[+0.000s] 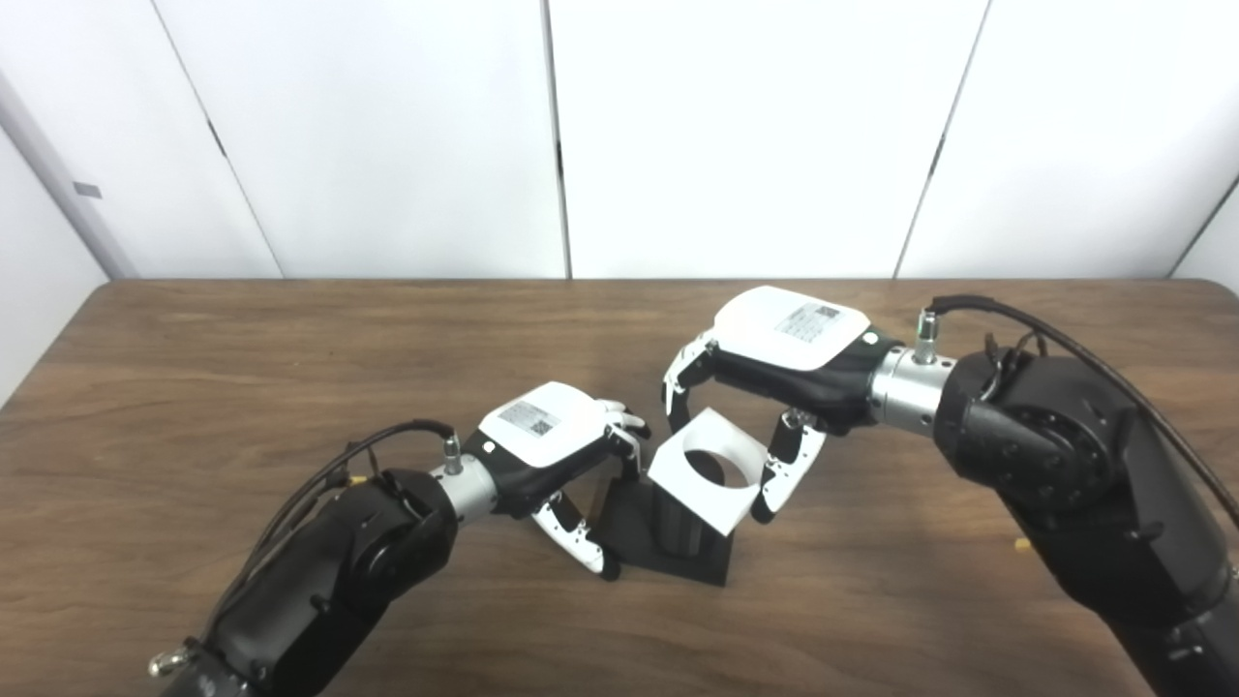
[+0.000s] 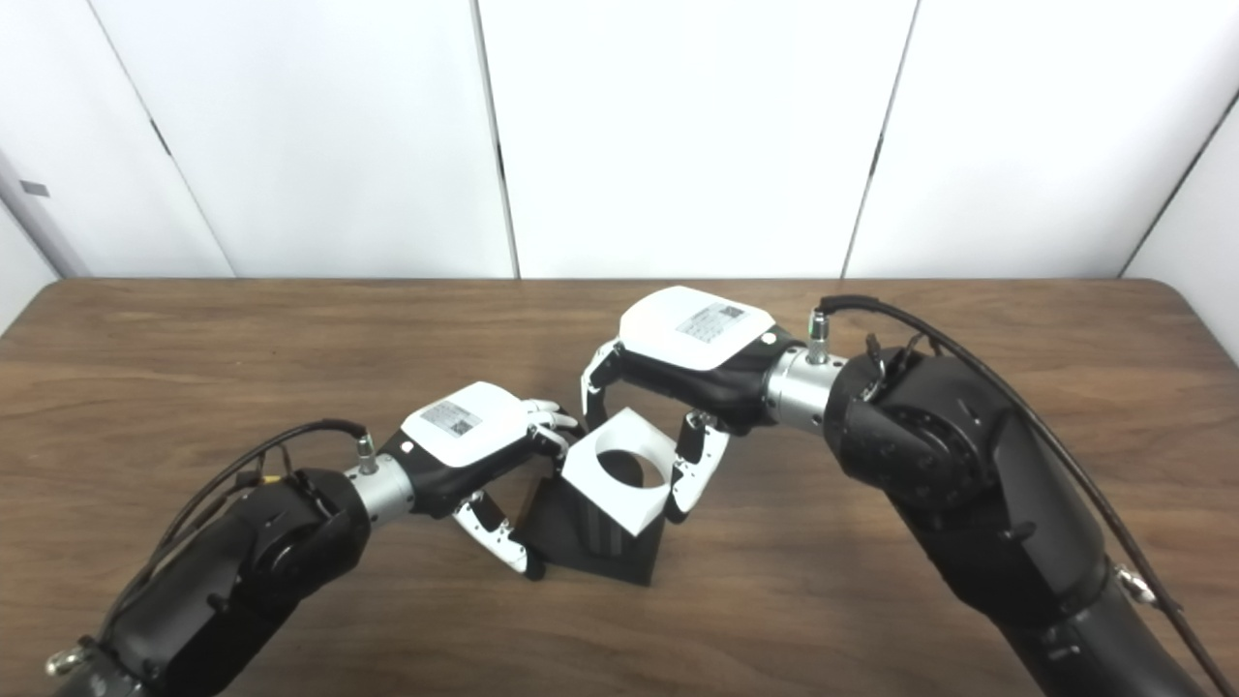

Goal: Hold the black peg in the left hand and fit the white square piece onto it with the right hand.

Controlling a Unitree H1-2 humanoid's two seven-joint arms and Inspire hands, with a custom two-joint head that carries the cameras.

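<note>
The black peg (image 1: 680, 528) stands upright on its flat black square base (image 1: 639, 537) on the wooden table. My left hand (image 1: 552, 440) is shut on the base's left side, thumb at the near corner. The white square piece (image 1: 705, 469), with a round hole in it, sits tilted over the top of the peg, whose dark top shows through the hole. My right hand (image 1: 765, 373) is shut on the white piece from above, fingers at its far edge and thumb at its right edge. The same scene shows in the right eye view, with the white piece (image 2: 619, 469) over the peg (image 2: 605, 532).
The wooden table (image 1: 194, 387) runs wide to the left, right and back. White wall panels stand behind its far edge. My right forearm (image 1: 1065, 465) fills the near right corner and my left forearm (image 1: 329, 571) the near left.
</note>
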